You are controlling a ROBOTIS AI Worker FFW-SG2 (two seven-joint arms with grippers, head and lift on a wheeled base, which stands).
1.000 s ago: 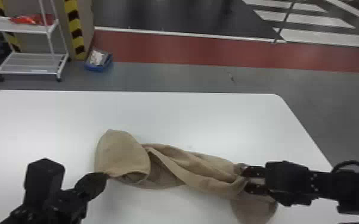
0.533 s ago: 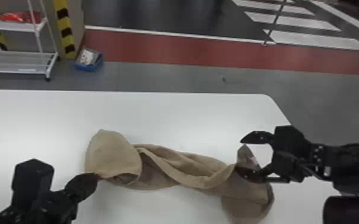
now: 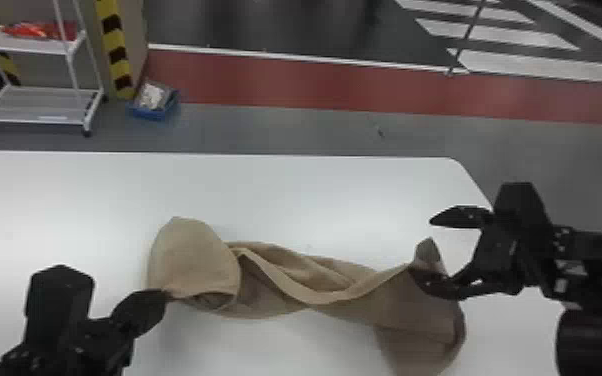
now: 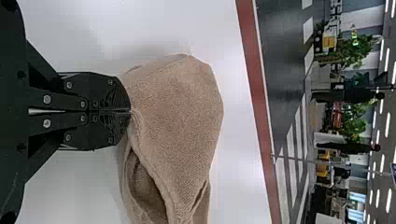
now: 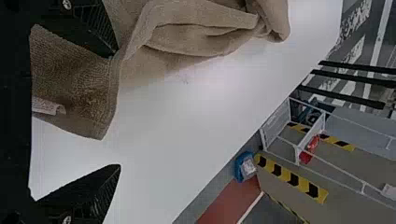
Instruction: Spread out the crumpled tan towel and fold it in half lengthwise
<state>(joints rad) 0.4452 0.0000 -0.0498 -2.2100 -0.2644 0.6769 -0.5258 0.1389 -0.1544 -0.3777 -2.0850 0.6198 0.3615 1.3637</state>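
At the front left, my left gripper (image 3: 166,295) is shut on the edge of the tan towel (image 3: 285,280), which lies twisted and bunched across the table. In the left wrist view the left gripper (image 4: 130,110) pinches the rim of a rounded fold of towel (image 4: 180,107). My right gripper (image 3: 432,252) stands wide open at the towel's right end, its nearer finger against the cloth beneath a raised corner. In the right wrist view the right gripper (image 5: 116,109) has a towel flap (image 5: 77,79) with a white tag between its spread fingers.
The white table (image 3: 315,195) has its far edge behind the towel and its right edge sloping past the right gripper. Beyond on the floor are a white shelf cart (image 3: 40,47) and a blue bin (image 3: 152,107).
My right gripper has opened from its hold at the towel's right end, and a corner of cloth now stands up between its fingers. The left gripper keeps its hold; the head view has shifted somewhat.
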